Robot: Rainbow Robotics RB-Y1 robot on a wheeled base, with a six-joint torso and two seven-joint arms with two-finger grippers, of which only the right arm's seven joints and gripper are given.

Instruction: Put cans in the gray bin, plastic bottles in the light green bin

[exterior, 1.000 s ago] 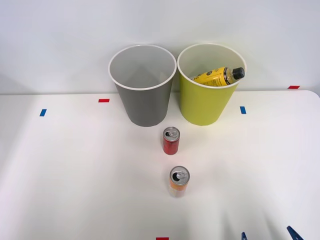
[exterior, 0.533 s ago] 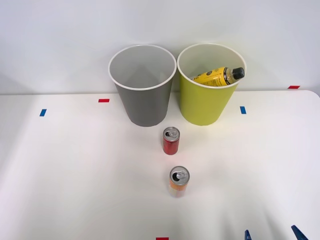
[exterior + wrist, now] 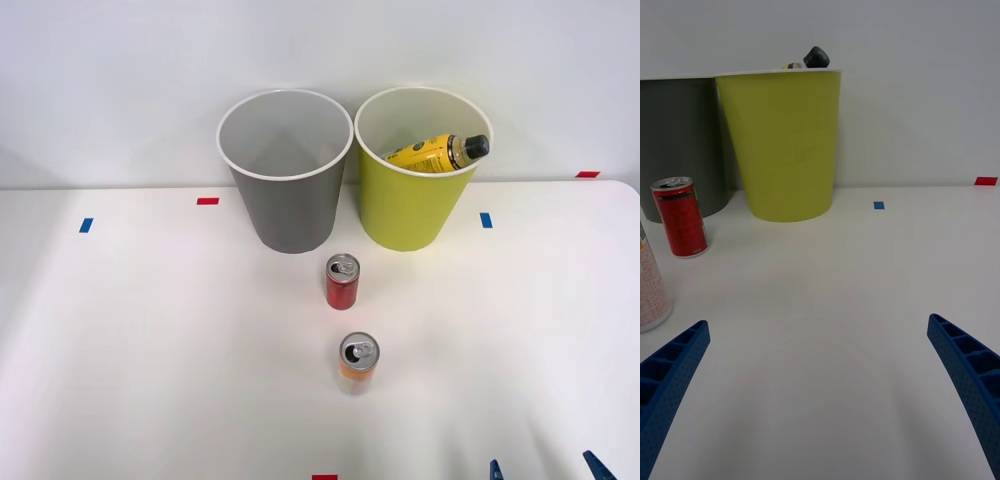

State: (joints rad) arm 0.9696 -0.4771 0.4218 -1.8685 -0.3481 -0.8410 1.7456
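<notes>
Currently the can-sorting step is judged pending: red can point(image 3: 342, 282) and orange can point(image 3: 358, 363) stand on the counter point(image 3: 150, 330) before the gray bin point(image 3: 288, 205); right gripper point(image 3: 542, 470), jaws released, must be brought to one

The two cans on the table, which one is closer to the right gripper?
The orange-yellow can. It stands nearer the table's front edge, where the open right gripper is; the red can stands farther back, toward the bins.
</notes>
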